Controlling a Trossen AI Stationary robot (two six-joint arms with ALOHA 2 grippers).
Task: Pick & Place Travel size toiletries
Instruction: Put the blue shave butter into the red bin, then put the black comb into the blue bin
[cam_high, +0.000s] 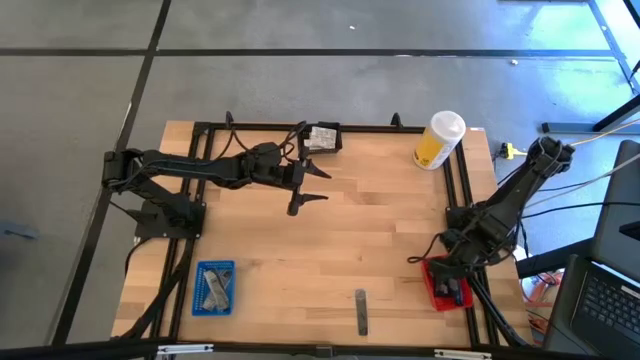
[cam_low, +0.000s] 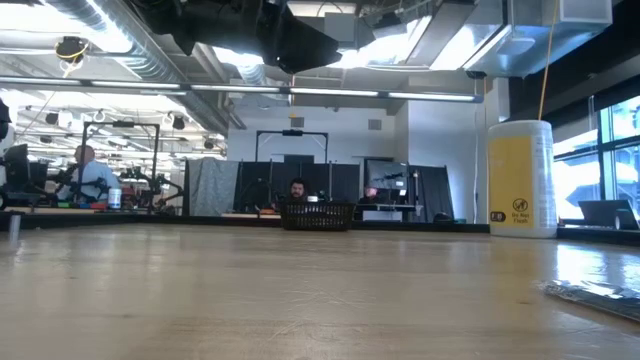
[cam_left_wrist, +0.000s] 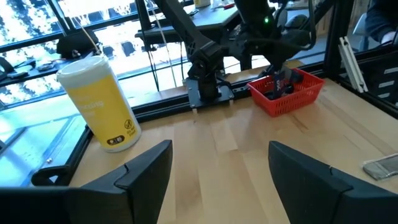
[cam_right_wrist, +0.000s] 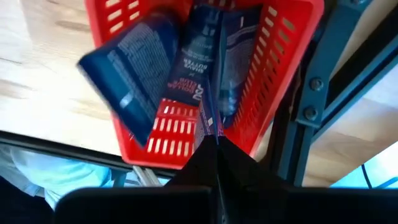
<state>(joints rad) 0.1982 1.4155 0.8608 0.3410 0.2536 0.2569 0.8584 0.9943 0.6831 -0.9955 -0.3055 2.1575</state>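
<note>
While the right gripper (cam_high: 447, 277) (cam_right_wrist: 217, 142) is held low over the red tray (cam_high: 432, 290) (cam_right_wrist: 273, 81) at the bench's (cam_high: 380, 230) right near corner, its jaws are seen pressed together, apparently pinching the thin end of a dark tube (cam_right_wrist: 208, 74) that hangs into the tray beside another dark tube (cam_right_wrist: 134, 74). Release is judged to be the step in hand. One grey stick (cam_high: 361, 312) (cam_low: 595, 293) is left loose on the bench by the near edge, between the blue tray (cam_high: 214, 288) and the red one, its long axis run near-to-far, so a crosswise jaw closure would be needed. It lies nearer to the right gripper, to that arm's left; the left gripper (cam_high: 308, 186) (cam_left_wrist: 217, 158) is parked well apart from it at mid-bench toward the far side, jaws spread wide and empty. Silvery sachets (cam_high: 213, 285) are already lying in the blue tray. A small basket (cam_high: 322, 138) sits at the far edge just beside the left arm; it holds white, silvery sachets. The yellow container (cam_high: 440, 140) (cam_left_wrist: 99, 102) stands clear of any path to the stick.
</note>
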